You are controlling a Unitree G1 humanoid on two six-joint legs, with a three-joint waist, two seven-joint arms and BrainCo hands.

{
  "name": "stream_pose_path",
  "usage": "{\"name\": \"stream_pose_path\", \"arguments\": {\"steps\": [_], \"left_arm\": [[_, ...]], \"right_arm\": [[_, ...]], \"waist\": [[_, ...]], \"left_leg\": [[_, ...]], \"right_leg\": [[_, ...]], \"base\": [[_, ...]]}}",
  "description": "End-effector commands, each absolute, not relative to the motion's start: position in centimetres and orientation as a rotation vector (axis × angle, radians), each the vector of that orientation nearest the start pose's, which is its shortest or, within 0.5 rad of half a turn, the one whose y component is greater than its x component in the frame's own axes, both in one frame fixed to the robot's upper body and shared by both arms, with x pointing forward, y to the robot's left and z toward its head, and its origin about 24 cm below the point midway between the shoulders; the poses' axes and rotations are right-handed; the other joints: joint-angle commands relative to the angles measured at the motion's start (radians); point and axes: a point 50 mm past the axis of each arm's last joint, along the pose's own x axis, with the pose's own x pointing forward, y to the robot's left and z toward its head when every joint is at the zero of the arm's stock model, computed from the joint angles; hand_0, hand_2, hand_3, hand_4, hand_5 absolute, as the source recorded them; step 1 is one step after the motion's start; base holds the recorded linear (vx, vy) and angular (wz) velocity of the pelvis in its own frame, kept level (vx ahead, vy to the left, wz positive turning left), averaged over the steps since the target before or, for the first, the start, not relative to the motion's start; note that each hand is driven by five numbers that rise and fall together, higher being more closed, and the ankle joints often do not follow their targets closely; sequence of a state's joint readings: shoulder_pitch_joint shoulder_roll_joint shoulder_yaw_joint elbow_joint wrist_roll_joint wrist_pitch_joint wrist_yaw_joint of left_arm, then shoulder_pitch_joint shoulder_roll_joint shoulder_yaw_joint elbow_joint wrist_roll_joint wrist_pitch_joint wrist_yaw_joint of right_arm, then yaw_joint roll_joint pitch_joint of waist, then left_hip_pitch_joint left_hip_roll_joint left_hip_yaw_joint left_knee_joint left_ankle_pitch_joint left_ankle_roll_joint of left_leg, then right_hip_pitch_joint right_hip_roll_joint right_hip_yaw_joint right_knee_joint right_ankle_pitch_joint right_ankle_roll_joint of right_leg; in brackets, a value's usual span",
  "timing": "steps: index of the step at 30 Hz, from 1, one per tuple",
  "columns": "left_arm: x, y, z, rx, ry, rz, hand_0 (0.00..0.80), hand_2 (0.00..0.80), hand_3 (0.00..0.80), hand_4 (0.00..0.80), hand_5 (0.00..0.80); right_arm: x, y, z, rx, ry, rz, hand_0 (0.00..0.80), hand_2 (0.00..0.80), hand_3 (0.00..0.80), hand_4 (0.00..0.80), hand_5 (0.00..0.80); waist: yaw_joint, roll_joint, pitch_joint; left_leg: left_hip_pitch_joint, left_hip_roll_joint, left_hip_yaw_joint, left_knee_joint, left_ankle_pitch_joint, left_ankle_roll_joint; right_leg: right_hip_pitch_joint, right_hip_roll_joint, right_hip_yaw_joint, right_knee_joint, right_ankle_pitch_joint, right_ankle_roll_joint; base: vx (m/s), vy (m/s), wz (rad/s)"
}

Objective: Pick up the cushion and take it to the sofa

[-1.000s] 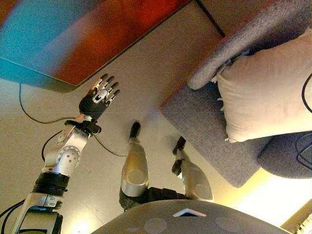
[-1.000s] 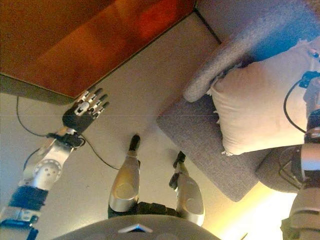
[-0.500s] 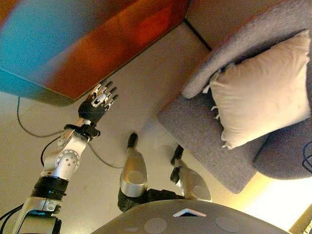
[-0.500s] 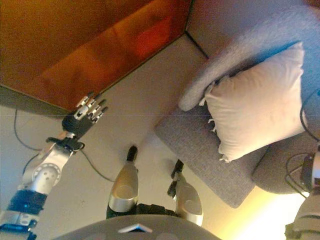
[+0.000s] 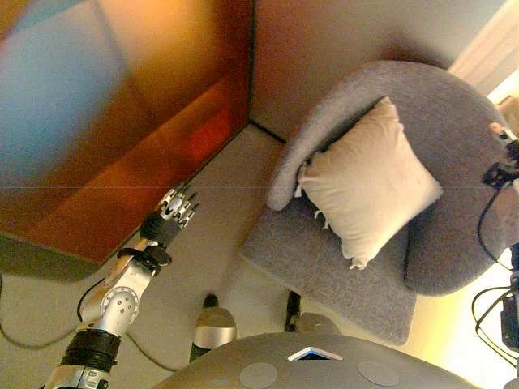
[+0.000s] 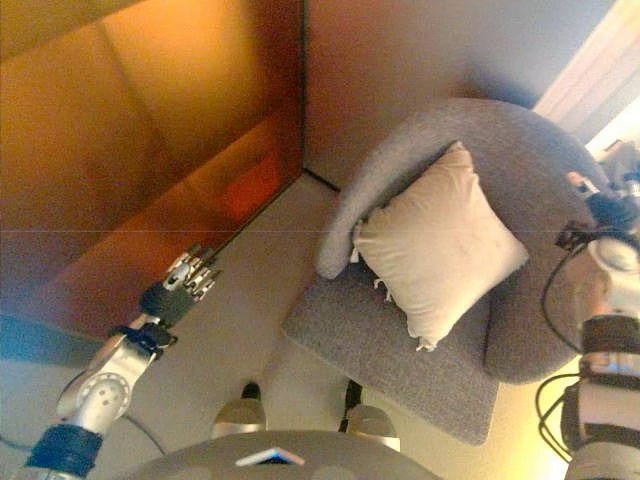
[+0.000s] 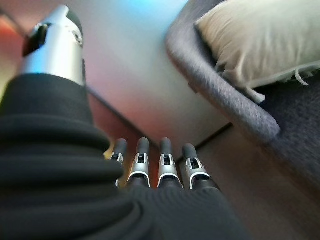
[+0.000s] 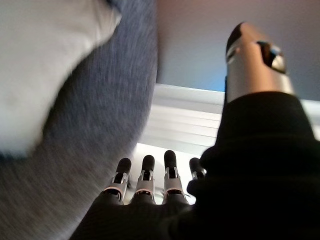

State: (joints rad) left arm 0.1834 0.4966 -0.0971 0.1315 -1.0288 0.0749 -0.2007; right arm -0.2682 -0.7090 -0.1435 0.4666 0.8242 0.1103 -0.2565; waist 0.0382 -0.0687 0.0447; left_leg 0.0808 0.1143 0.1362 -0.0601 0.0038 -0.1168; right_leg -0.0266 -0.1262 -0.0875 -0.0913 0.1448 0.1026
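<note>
A cream cushion (image 5: 369, 182) with fringed corners leans on the seat and back of a grey armchair (image 5: 454, 130), tipped onto one corner. My left hand (image 5: 172, 212) is open with straight fingers, raised over the floor to the left of the chair and clear of it. In its wrist view the fingers (image 7: 150, 162) point toward the wall, left of the chair's armrest (image 7: 225, 95) and the cushion (image 7: 260, 35). My right hand (image 6: 605, 212) hovers by the chair's right side. Its fingers (image 8: 145, 175) are straight, beside the grey chair back (image 8: 100, 125), with the cushion (image 8: 45, 60) beyond. Neither hand holds anything.
A tall orange-brown panel (image 5: 122, 121) stands on the left and meets the wall (image 5: 340, 40) in a corner behind the chair. A pale curtain (image 5: 495, 57) hangs at the upper right. Beige floor (image 5: 211, 259) lies between the panel and the chair.
The camera has swung upward, so the whole chair and cushion now show. My right arm has come into view at the chair's right side. The left hand stays raised and open.
</note>
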Motion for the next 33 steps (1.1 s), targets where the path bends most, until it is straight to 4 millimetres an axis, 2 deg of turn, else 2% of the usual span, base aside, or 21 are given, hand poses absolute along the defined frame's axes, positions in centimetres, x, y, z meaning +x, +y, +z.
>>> {"name": "stream_pose_path", "arguments": {"steps": [1, 8, 13, 15, 20, 22, 27, 33], "left_arm": [[21.2, 22.4, -0.4, -0.509, 0.275, -0.128, 0.0, 0.0, 0.0, 0.0, 0.0], [20.9, 21.4, -1.6, -0.548, 0.283, -0.104, 0.0, 0.0, 0.0, 0.0, 0.0], [20.5, 21.4, -1.6, -0.558, 0.262, -0.078, 0.0, 0.0, 0.0, 0.0, 0.0], [20.3, 21.4, -1.6, -0.559, 0.26, -0.075, 0.0, 0.0, 0.0, 0.0, 0.0], [20.2, 21.1, -1.7, -0.585, 0.246, -0.066, 0.0, 0.0, 0.0, 0.0, 0.0], [20.1, 20.8, -1.7, -0.592, 0.24, -0.068, 0.0, 0.0, 0.0, 0.0, 0.0], [19.7, 20.7, -1.6, -0.586, 0.217, -0.056, 0.0, 0.0, 0.0, 0.0, 0.0], [19.9, 20.7, -1.4, -0.586, 0.209, -0.062, 0.0, 0.0, 0.0, 0.0, 0.0]], "right_arm": [[28.6, -34.6, 12.3, 0.331, -0.124, -0.43, 0.0, 0.0, 0.0, 0.0, 0.0], [27.1, -30.1, 8.4, 0.485, -0.156, -0.308, 0.0, 0.0, 0.0, 0.0, 0.0], [25.6, -27.0, 6.3, 0.446, -0.13, -0.262, 0.0, 0.0, 0.0, 0.0, 0.0], [25.2, -26.6, 6.0, 0.451, -0.125, -0.247, 0.0, 0.0, 0.0, 0.0, 0.0], [24.3, -24.6, 4.3, 0.641, -0.123, -0.17, 0.0, 0.0, 0.0, 0.0, 0.0], [24.1, -23.9, 3.7, 0.722, -0.116, -0.17, 0.0, 0.0, 0.0, 0.0, 0.0], [23.0, -22.7, 2.2, 0.797, -0.085, -0.188, 0.0, 0.0, 0.0, 0.0, 0.0], [22.6, -22.6, 1.4, 0.733, -0.038, -0.193, 0.0, 0.0, 0.0, 0.0, 0.0]], "waist": [[0.0, 0.01, -0.014], [-0.039, 0.016, -0.033], [-0.082, 0.024, -0.04], [-0.091, 0.026, -0.039], [-0.117, 0.034, -0.034], [-0.12, 0.035, -0.032], [-0.128, 0.034, -0.031], [-0.132, 0.034, -0.029]], "left_leg": [[-0.008, -0.012, 0.001, -0.009, 0.002, 0.062], [0.002, -0.024, 0.035, -0.027, -0.002, 0.07], [0.014, -0.032, 0.068, -0.027, -0.006, 0.076], [0.016, -0.035, 0.074, -0.027, -0.008, 0.078], [0.019, -0.042, 0.095, -0.027, -0.013, 0.083], [0.02, -0.043, 0.098, -0.027, -0.013, 0.083], [0.018, -0.044, 0.104, -0.027, -0.014, 0.081], [0.016, -0.043, 0.104, -0.027, -0.014, 0.08]], "right_leg": [[0.066, -0.05, -0.046, 0.009, -0.015, 0.086], [0.051, -0.032, -0.037, 0.004, -0.003, 0.082], [0.043, -0.02, -0.002, 0.005, -0.002, 0.079], [0.041, -0.017, 0.008, 0.006, -0.002, 0.079], [0.033, -0.01, 0.032, 0.008, -0.006, 0.075], [0.033, -0.009, 0.033, 0.006, -0.008, 0.074], [0.032, -0.007, 0.037, 0.004, -0.011, 0.073], [0.03, -0.004, 0.037, 0.004, -0.013, 0.071]], "base": [[-0.051, 0.057, -0.26], [-0.067, 0.048, -0.08], [-0.023, 0.052, -0.14], [-0.012, 0.037, -0.23], [-0.017, 0.038, -0.12], [-0.016, 0.035, -0.24], [-0.008, 0.018, -0.1], [0.0, 0.0, 0.0]]}}
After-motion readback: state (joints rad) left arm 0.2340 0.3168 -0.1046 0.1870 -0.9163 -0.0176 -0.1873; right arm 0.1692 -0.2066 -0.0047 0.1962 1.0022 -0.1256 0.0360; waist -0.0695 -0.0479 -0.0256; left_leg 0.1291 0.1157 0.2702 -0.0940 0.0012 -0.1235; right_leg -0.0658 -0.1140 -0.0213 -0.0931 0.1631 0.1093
